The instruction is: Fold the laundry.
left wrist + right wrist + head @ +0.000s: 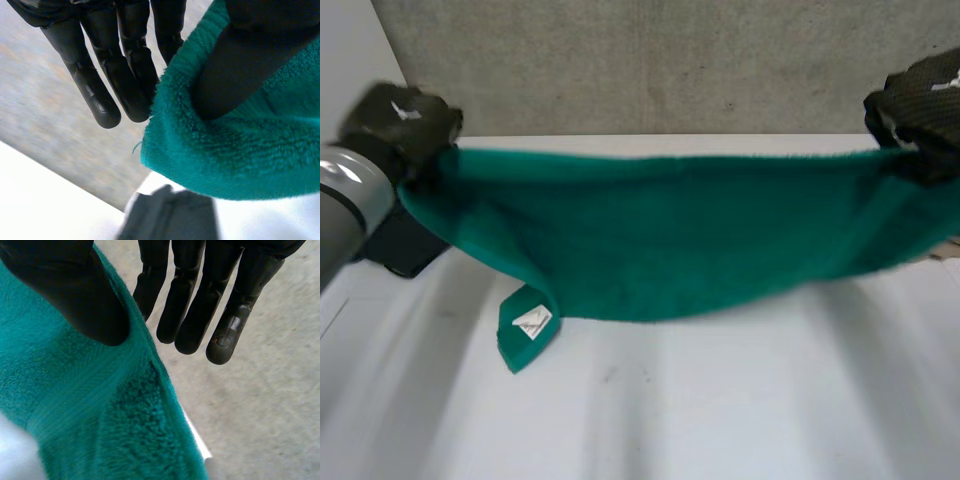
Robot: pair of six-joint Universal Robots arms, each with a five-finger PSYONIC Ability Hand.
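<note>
Currently the green towel [680, 240] hangs spread between the 2 hands, clear of the white table [740, 410] along most of its length. The left hand [400, 118] grasps 1 upper corner above the table's far left corner. The right hand [920, 100] grasps the other upper corner above the far right corner. The towel's upper edge runs nearly level between them, and the lower edge sags. 1 lower corner, bearing a white label [532, 322], hangs lowest, toward the table's left side. Whether it touches the table cannot be told.

Left wrist view: the left thumb [235, 75] presses into the pile and clamps the cloth. The left fingers [100, 95] extend straight, just beside the towel's edge.

Right wrist view: the right thumb [75, 295] clamps the towel near its edge in the same way. The right fingers [200, 315] extend straight, just past that edge.

Both hands are raised and spread wide apart. The grey left arm [350, 200] reaches in over the table's left edge.

A grey concrete wall [670, 60] stands behind the table's far edge. A dark item [405, 250] sits at the left edge below the left hand; what it is cannot be told.
</note>
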